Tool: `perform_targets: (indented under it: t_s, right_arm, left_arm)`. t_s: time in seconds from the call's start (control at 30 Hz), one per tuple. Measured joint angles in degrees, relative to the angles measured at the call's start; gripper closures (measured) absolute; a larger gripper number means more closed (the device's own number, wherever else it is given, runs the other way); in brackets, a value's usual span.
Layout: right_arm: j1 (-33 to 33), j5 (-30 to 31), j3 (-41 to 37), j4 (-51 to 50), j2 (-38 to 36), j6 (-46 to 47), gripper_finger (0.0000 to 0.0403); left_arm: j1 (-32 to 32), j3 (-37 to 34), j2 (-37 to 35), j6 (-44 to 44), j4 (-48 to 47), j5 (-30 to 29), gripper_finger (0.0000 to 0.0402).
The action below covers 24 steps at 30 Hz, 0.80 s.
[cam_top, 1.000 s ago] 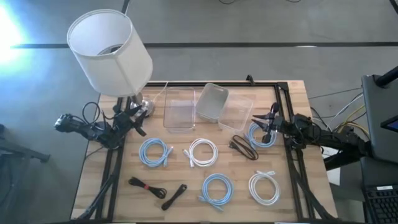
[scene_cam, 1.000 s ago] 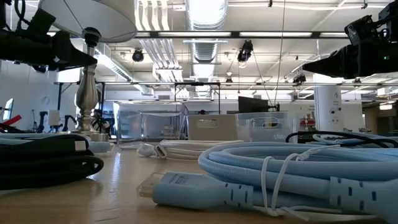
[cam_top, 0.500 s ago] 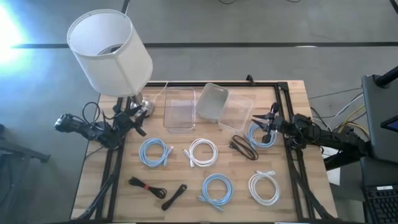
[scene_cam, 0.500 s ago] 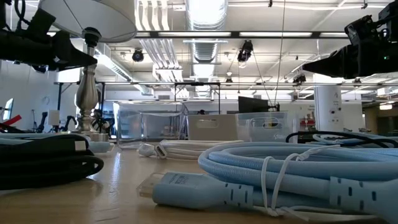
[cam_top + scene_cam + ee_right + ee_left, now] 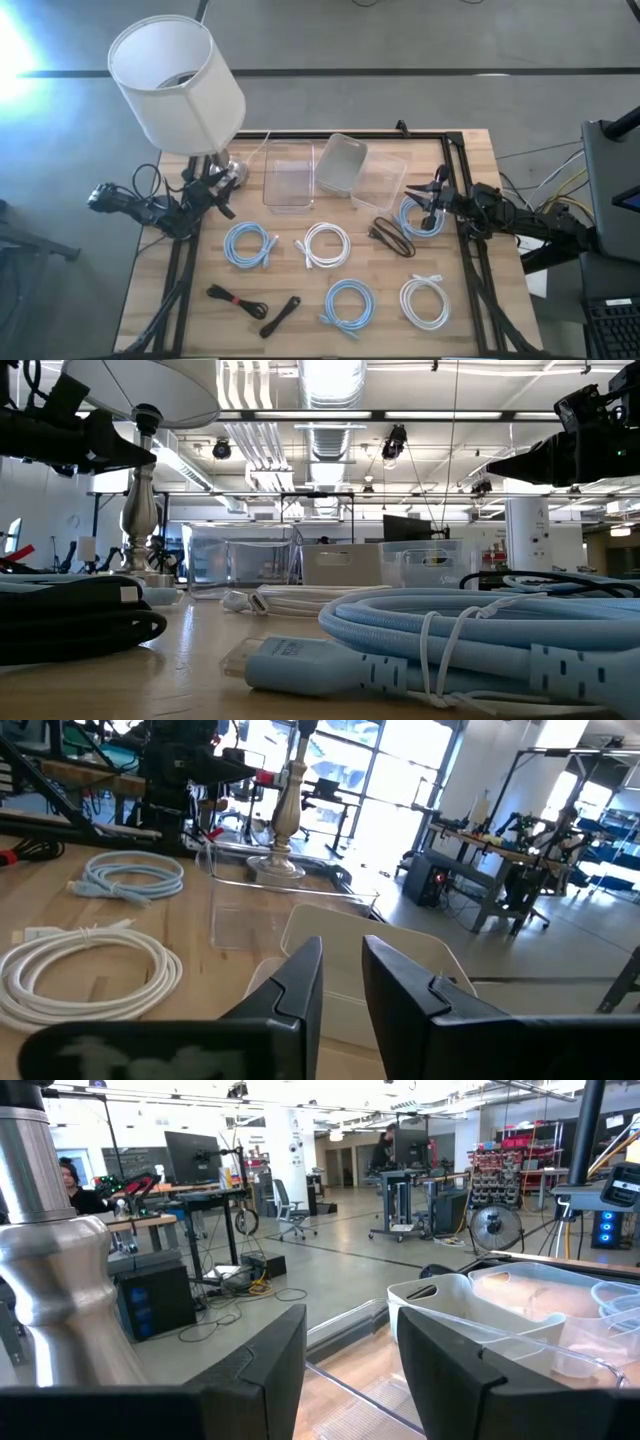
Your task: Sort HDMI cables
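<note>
Eight coiled HDMI cables lie spread over the wooden counter (image 5: 470, 150), none yet in the three clear plastic tubs (image 5: 335, 172) clustered at twelve o'clock, so the sorting looks barely begun. Three light blue coils sit apart: one at nine o'clock (image 5: 249, 245), one at six o'clock (image 5: 349, 305), and one at three o'clock (image 5: 421, 217). A white coil (image 5: 325, 245) rests at the centre and another (image 5: 427, 302) at five o'clock. Of the black bundles, two (image 5: 236, 298) (image 5: 281, 316) lie at seven o'clock and a third (image 5: 392, 237) just beside the three o'clock blue coil.

The right pincer (image 5: 432, 192) hovers over that blue coil's far rim, its fingers (image 5: 300, 982) standing a narrow gap apart with nothing between them, seemingly poised to pick the cable nearest its reach and closest to the tubs. The left pincer (image 5: 215, 185) waits at ten o'clock beside the metal base of the white-shaded lamp (image 5: 177, 80), its fingers (image 5: 262, 1365) parted moderately and empty, held clear of the work. The spacing of the coils appears meant to give each one room for a clean grasp.
</note>
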Motion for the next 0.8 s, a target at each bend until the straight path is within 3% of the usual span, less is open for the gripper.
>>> perform_targets:
  t_s: [0.4,0.8]
  right_arm:
    - [0.0,0.0,0.0,0.1,0.0,-0.6,0.0319]
    - [0.0,0.0,0.0,0.1,0.0,-0.1,0.0335]
  left_arm:
    - [0.0,0.0,0.0,0.0,0.0,0.0,0.0239]
    - [0.0,0.0,0.0,0.0,0.0,0.0,0.0239]
